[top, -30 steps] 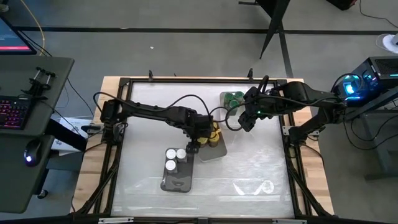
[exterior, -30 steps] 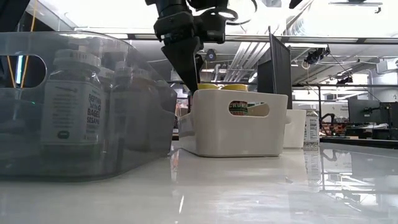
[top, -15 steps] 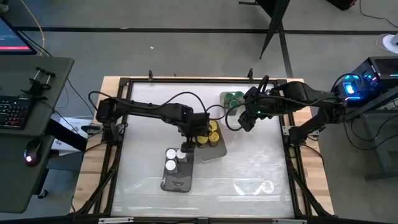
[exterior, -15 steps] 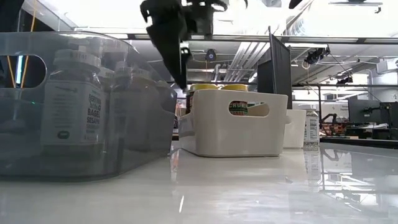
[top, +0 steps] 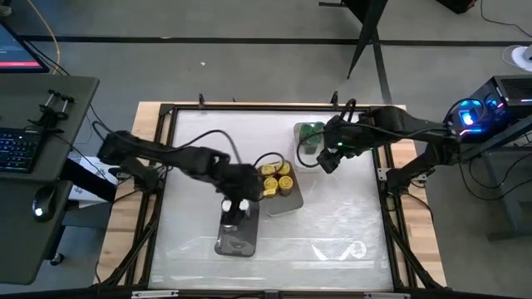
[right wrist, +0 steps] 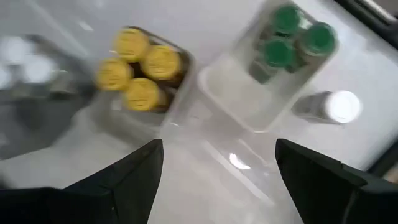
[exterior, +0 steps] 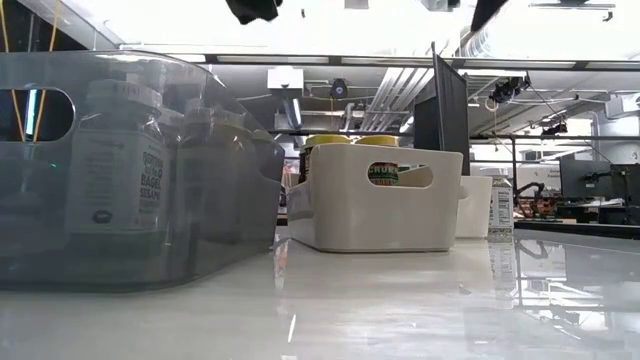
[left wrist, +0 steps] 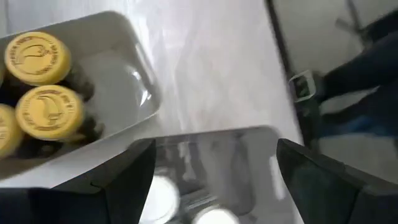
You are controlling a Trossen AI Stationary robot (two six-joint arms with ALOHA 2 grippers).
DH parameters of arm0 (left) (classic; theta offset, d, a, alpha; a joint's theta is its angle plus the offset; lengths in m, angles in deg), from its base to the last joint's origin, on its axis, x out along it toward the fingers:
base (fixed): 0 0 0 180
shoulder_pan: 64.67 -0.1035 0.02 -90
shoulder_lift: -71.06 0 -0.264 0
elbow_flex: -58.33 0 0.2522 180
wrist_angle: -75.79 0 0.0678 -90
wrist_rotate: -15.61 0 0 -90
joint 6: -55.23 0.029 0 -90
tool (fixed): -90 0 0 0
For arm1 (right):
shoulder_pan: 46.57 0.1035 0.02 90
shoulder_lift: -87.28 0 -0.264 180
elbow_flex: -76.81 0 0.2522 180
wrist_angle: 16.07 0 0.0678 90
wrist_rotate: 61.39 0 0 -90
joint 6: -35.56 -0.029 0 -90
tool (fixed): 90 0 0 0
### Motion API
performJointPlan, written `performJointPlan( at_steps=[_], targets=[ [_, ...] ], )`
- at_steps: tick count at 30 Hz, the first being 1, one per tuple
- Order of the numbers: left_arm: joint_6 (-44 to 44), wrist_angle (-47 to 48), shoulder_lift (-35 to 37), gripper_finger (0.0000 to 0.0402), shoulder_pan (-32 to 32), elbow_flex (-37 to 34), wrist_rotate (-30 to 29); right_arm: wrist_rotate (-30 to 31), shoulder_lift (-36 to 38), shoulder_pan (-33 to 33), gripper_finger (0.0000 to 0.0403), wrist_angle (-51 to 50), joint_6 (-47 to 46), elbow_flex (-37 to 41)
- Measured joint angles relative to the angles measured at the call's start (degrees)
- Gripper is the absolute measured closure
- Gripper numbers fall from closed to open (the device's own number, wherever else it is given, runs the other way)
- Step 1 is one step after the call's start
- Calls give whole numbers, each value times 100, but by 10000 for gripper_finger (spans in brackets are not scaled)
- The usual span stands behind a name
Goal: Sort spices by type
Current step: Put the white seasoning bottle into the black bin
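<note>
Two claws are hanging wide open and empty: the left gripper (top: 235,203) over the grey tray (top: 238,241) of white-lidded jars (exterior: 118,160), whose label is showing "SESAME", the right gripper (top: 330,158) beside the green-lidded jars (right wrist: 292,37). Four yellow-lidded jars (top: 276,176) are sitting in the white tray (exterior: 375,215). Glossy white tabletop (top: 332,224) is lying bare towards its front edge.

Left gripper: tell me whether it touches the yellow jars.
Apart. The left wrist view shows the left gripper above the grey tray, yellow jars clear of its fingers.
</note>
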Motion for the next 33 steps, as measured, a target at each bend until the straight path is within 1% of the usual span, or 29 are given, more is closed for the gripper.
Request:
performJointPlan(
  at_steps=[2, 5, 8, 11, 14, 18, 21, 23, 28, 30, 33],
  targets=[
    [-359, -257, 218, 82, 111, -276, -26, 46, -4, -165, 96, 45, 124, 369],
    [-830, -235, 513, 82, 198, -684, -33, -2, -6, -566, 96, 210, 386, 1064],
    [-1328, -157, 883, 82, 260, -1200, -36, -40, -8, -1182, 96, 372, 628, 1725],
    [-1979, -335, 1473, 82, 344, -1772, -100, -78, 2, -1912, 96, 649, 707, 2259],
    [-2635, -753, 2140, 82, 495, -2325, -556, -112, 9, -2600, 96, 1055, 880, 2659],
    [-3444, -909, 2863, 82, 639, -2800, -1111, -487, 11, -3350, 96, 1607, 1171, 3137],
    [-3968, -932, 3223, 82, 687, -2961, -1299, -846, 11, -3748, 96, 1829, 1735, 3336],
    [-4137, -998, 3393, 83, 723, -3024, -1372, -1002, 11, -3916, 96, 1840, 2171, 3400],
    [-4229, -1003, 3534, 83, 788, -3036, -1632, -977, 11, -4163, 96, 1825, 2490, 3422],
    [-4234, -1002, 3536, 83, 786, -3036, -1817, -983, -6, -4228, 96, 1922, 2602, 3421],
    [-4402, -1003, 3510, 83, 764, -3036, -2131, -1148, -107, -4343, 96, 1933, 2833, 3423]
  ],
)
